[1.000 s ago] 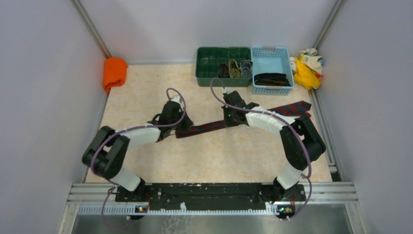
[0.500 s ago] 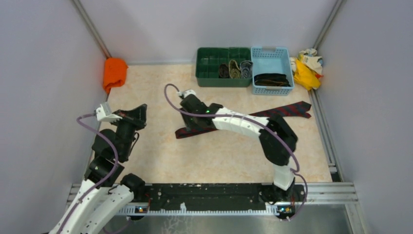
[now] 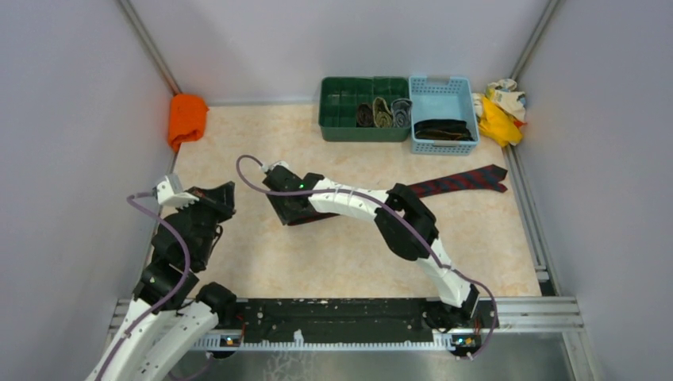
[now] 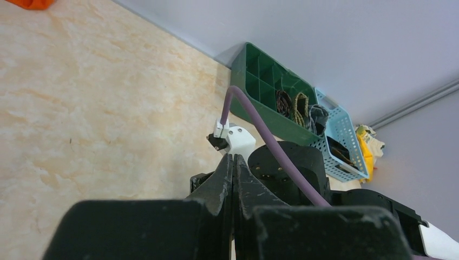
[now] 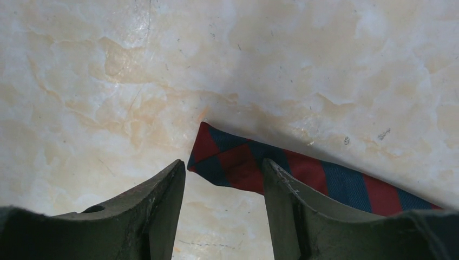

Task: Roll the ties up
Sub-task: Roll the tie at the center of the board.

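A dark red and navy plaid tie (image 3: 464, 181) lies flat across the table, its wide end at the right. Its narrow pointed end (image 5: 227, 160) rests on the table just ahead of and between the tips of my right gripper (image 5: 223, 168), which is open and holds nothing. From above, the right gripper (image 3: 284, 210) reaches far left over the tie's narrow end, and the arm hides the middle of the tie. My left gripper (image 4: 234, 162) is shut and empty, drawn back at the left (image 3: 222, 193), apart from the tie.
A green divided tray (image 3: 341, 119) at the back holds three rolled ties (image 3: 385, 113). Beside it a light blue basket (image 3: 443, 83) holds dark ties. An orange cloth (image 3: 187, 117) lies at the back left, and yellow and cream rags (image 3: 500, 107) at the back right.
The left arm let go of the tie and pulled back to the left. The right gripper slid left along the tie to its narrow end and opened.
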You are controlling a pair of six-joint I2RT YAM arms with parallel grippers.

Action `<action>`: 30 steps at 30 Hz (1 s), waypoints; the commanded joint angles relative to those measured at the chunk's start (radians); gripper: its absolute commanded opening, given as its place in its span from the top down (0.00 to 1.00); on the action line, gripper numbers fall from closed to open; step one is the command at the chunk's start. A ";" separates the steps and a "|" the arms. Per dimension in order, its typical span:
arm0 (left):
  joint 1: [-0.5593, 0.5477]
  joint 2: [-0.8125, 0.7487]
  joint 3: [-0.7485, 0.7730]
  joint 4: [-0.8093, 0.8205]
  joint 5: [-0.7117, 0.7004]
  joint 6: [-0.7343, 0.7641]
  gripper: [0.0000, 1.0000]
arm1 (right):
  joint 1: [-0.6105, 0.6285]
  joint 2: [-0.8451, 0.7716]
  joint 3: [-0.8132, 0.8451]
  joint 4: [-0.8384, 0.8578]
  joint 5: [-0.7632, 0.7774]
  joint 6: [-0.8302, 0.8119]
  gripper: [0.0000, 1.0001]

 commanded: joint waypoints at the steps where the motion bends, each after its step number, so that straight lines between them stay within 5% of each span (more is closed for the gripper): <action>1: -0.002 -0.023 0.016 -0.011 -0.017 0.013 1.00 | 0.015 0.023 0.058 -0.037 0.017 0.014 0.46; 15: -0.003 -0.022 0.003 0.001 -0.010 0.018 1.00 | 0.063 0.081 0.067 -0.057 -0.017 0.047 0.51; 23: -0.003 -0.019 -0.009 0.013 -0.004 0.021 1.00 | 0.064 0.103 0.080 -0.098 0.027 0.065 0.73; 30: -0.002 -0.006 -0.018 0.037 0.020 0.022 1.00 | 0.062 0.027 -0.003 -0.003 0.073 0.081 0.74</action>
